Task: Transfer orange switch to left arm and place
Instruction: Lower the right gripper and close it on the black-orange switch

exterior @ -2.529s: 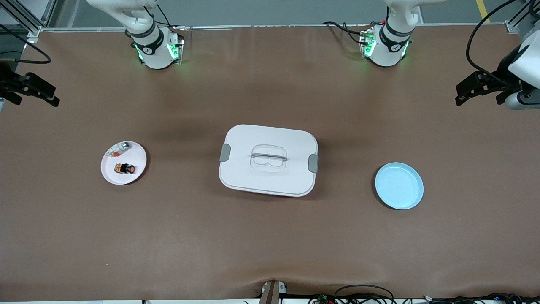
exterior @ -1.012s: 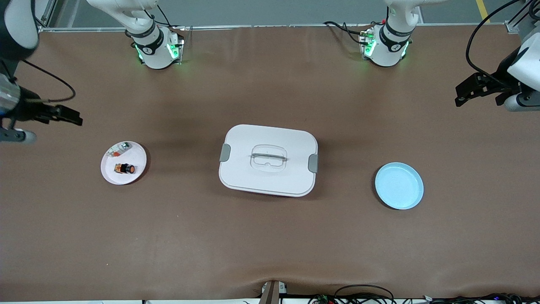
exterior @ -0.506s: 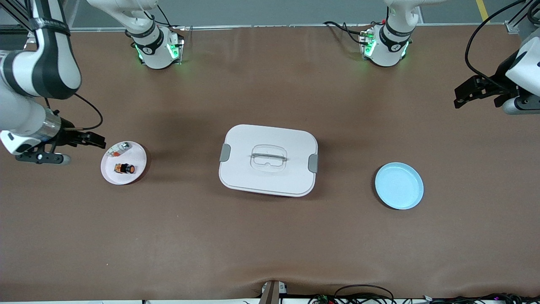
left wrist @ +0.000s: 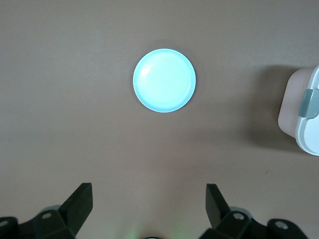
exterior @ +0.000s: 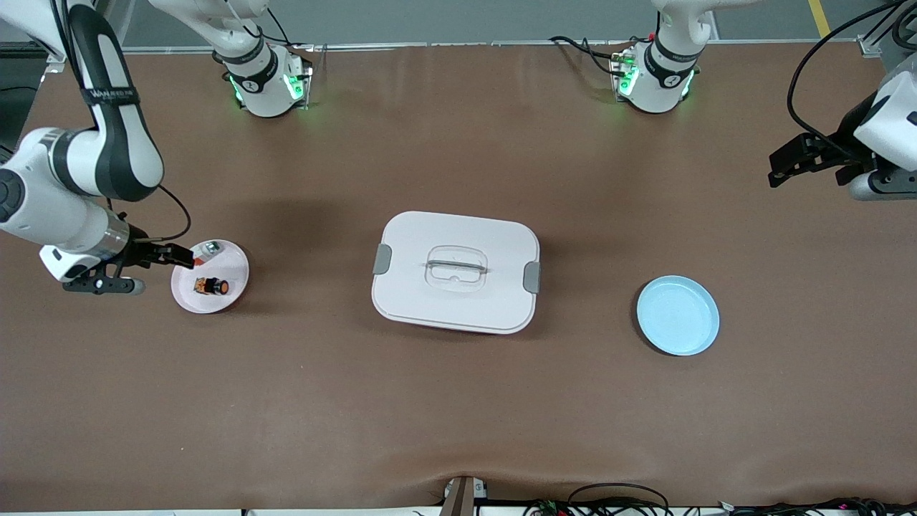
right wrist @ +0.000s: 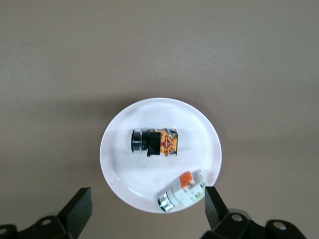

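Observation:
The orange switch (exterior: 213,287) (right wrist: 153,142) lies on its side on a small white plate (exterior: 231,271) (right wrist: 124,164) toward the right arm's end of the table. My right gripper (exterior: 185,256) (right wrist: 147,191) hovers open over that plate's rim, with nothing between its fingers. The white box (exterior: 455,272) (left wrist: 305,117) stands shut in the middle of the table. My left gripper (exterior: 777,168) (left wrist: 148,186) hangs open and empty over the bare table at the left arm's end.
A small silver and orange-red part (exterior: 208,249) (right wrist: 184,191) shares the white plate, beside the switch and close to one right finger. A light blue plate (exterior: 678,315) (left wrist: 164,79) sits empty between the box and the left arm's end.
The right arm has swung in from the table's end and brought its gripper to the white plate's rim. The left gripper has barely shifted.

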Robot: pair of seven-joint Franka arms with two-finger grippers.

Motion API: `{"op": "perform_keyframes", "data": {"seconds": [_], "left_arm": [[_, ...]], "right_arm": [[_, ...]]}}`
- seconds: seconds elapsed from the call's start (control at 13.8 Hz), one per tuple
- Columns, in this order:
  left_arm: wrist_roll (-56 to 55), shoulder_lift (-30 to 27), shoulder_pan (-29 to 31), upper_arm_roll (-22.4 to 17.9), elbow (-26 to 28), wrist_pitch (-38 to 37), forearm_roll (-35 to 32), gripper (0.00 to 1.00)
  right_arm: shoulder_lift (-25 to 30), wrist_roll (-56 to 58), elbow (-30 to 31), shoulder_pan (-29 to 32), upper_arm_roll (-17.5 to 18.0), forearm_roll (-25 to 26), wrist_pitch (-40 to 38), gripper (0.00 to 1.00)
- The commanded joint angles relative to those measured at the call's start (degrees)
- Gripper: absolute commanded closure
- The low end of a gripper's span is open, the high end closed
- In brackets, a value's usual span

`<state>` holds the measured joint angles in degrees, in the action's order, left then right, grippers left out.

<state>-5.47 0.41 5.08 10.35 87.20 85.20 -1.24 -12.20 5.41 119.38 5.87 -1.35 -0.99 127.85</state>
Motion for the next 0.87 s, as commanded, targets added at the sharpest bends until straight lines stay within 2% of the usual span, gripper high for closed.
{"op": "perform_keyframes", "data": {"seconds": [0.0,0.79], "left_arm": [[0.1,0.3,0.2,0.2,-0.5,-0.7,0.0,0.0],[0.1,0.3,0.2,0.2,-0.5,-0.6,-0.1,0.0]], "right_arm": [[-3.1,1.1,-0.5,0.8,0.7,-1.4,2.7,0.0],[-11.4,1.3,-1.0,0.4,0.8,-1.3,10.7,0.0]]}}
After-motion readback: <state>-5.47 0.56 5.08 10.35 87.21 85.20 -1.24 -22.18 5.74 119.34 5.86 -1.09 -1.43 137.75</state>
